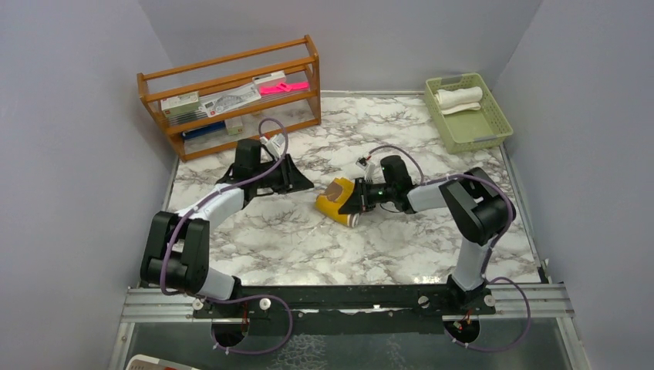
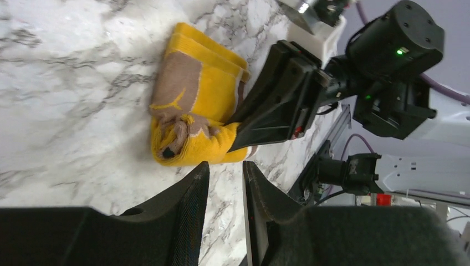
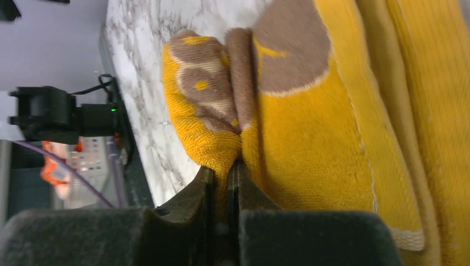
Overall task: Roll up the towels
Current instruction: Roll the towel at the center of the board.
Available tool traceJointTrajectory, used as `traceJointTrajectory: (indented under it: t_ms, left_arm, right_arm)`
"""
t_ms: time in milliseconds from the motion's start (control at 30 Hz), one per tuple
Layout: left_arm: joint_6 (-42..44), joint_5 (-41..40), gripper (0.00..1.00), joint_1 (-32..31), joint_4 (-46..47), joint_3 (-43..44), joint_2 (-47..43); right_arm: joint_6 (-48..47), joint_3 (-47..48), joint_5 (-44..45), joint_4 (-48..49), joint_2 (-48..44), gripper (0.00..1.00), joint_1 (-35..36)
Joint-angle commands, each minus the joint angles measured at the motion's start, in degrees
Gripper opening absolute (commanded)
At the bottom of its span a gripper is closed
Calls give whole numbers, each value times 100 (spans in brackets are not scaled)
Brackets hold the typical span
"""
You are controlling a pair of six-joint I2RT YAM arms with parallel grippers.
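The mustard-yellow towel (image 1: 337,202) with brown patches lies partly rolled in a bunch at mid-table. It also shows in the left wrist view (image 2: 206,94) and the right wrist view (image 3: 316,127). My right gripper (image 3: 226,167) is shut on a fold at the towel's edge; it reaches in from the right (image 1: 357,203). My left gripper (image 1: 307,186) moves just left of the towel, its jaws a little apart and empty (image 2: 224,165), over bare marble. The cream-white towel (image 1: 459,98) lies rolled in the basket.
A pale green basket (image 1: 493,117) stands at the back right corner. A wooden shelf (image 1: 231,92) with boxes and a pink item stands at the back left. Grey walls close in on three sides. A metal rail (image 1: 347,302) runs along the near edge.
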Motion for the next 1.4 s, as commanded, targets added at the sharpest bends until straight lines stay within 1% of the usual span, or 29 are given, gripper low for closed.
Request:
traceJointTrajectory:
  t_ms: [0, 100, 167, 267, 333, 567, 667, 800, 833, 867, 900, 967, 1000, 1033, 1133, 1200, 1233, 1300, 1367]
  left_arm:
    - [-499, -24, 32, -400, 895, -100, 353]
    - [-717, -57, 31, -583, 1190, -62, 629]
    - [-757, -118, 31, -678, 1284, 4, 805]
    - [-858, -93, 31, -785, 1440, 121, 1103]
    - [-936, -55, 31, -863, 1613, 157, 1288]
    - [-1529, 195, 30, -1085, 2691, 159, 2155]
    - [-1556, 113, 30, -1104, 2825, 156, 2385]
    - [-1416, -203, 29, -1106, 2829, -62, 2563]
    - [-1380, -275, 29, -1111, 2829, -126, 2605]
    - [-1345, -334, 29, -1112, 2829, -185, 2642]
    - [-1313, -394, 28, -1119, 2830, -233, 2679]
    - [-1253, -508, 28, -1139, 2826, -316, 2703]
    - [-1233, -567, 28, -1146, 2828, -350, 2714]
    - [-1203, -608, 28, -1160, 2829, -370, 2715]
    - [-1140, -688, 28, -1204, 2820, -412, 2759]
    - [-1109, -713, 28, -1218, 2807, -422, 2787]
    - [-1094, -731, 27, -1218, 2798, -425, 2792]
    - [-1073, -766, 27, -1233, 2773, -430, 2804]
    - [-1050, -790, 28, -1236, 2739, -423, 2808]
  right_arm:
    - [1635, -361, -725, 1306, 346, 1, -102]
    - [2535, -736, -618, 2260, 499, 1, -267]
    - [3045, -905, -610, 2710, 661, 1, -386]
    - [3661, -1068, -593, 3202, 957, 1, -472]
    - [3909, -1112, -593, 3352, 1119, 1, -490]
    - [3824, -1014, -432, 2875, 1123, 1, -491]
    - [3719, -1001, -338, 2648, 1053, 1, -500]
    - [3488, -940, -322, 2439, 947, 1, -509]
    - [3328, -870, -324, 2291, 895, 7, -509]
    - [3059, -777, -260, 2008, 796, 15, -509]
    - [2725, -690, -101, 1711, 639, 25, -509]
    - [1914, -453, 306, 921, 239, 39, -511]
    - [1453, -297, 561, 476, 36, 58, -509]
    - [929, -165, 841, 53, -142, 64, -510]
    - [-286, 105, 1448, -609, -584, 66, -502]
    - [-959, 105, 1811, -727, -901, 66, -459]
    - [-1303, 32, 2058, -694, -1129, 66, -394]
    - [-2109, -266, 2450, -258, -1635, 66, -130]
    - [-3222, -667, 2911, 175, -2168, 66, 460]
